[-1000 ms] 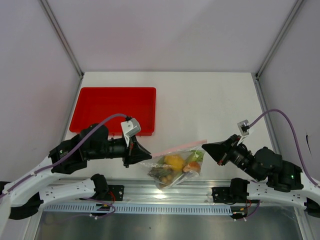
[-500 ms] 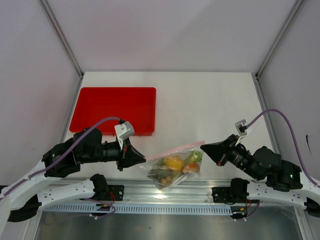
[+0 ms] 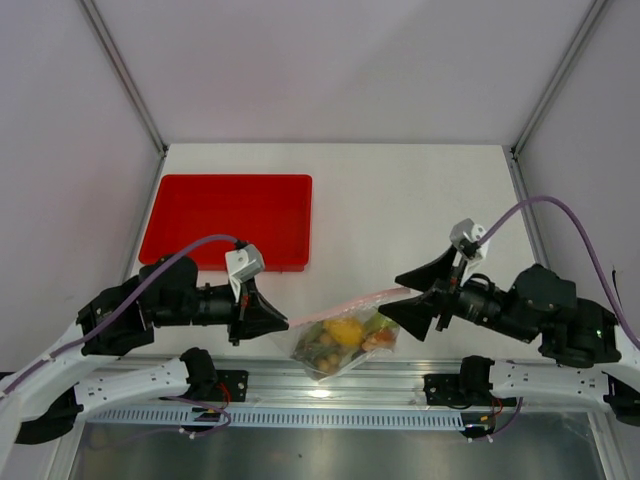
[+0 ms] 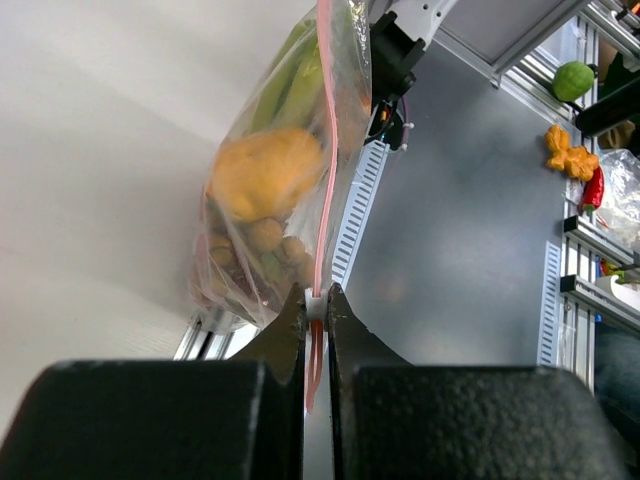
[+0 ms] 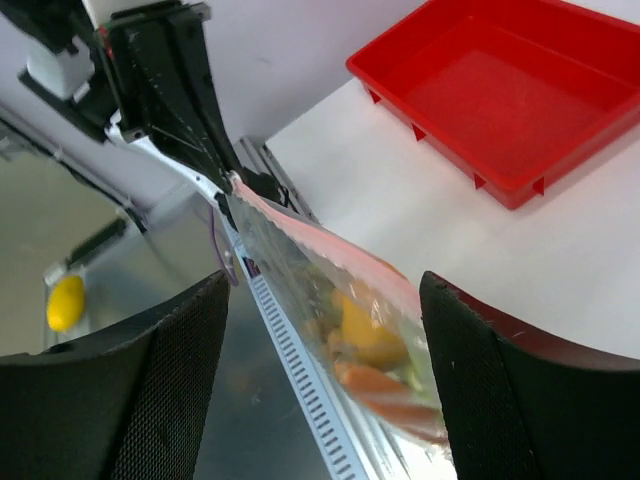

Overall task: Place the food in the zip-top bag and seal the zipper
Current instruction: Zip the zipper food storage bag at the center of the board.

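1. Holds the left end of the zipper point(image 3: 345, 300) pinched flat between the closed jaws of the left gripper point(image 3: 283, 320), as the left wrist view shows plainly.
2. Hangs the zip-top bag point(image 3: 340, 345) from that strip at the near edge of the counter point(image 3: 400, 200), between the two arms. Has the food point(image 3: 346, 330) sagging inside: yellow-orange fruit, tan berries, an orange piece, green stalks.
3. Lays the strip's long axis roughly left to right, rising a little from the left gripper toward the right gripper point(image 3: 410, 293).
4. Spreads the right gripper wide, one jaw on each side of the strip's right end, gripping nothing. Hard to say from above whether either finger touches the plastic; probably not.
5. Calls, by this reading, for closing the right gripper on the strip and running it along that axis toward the left gripper, with the left end pinned as the anchor.
6. Turns on alignment: strip centred between the open jaws, slide kept parallel to the strip.
7. Cannot tell how much of the mouth is pressed shut so far.
8. Sets the red tray point(image 3: 225, 205) well apart, at the far left of the counter, outside the coming move.
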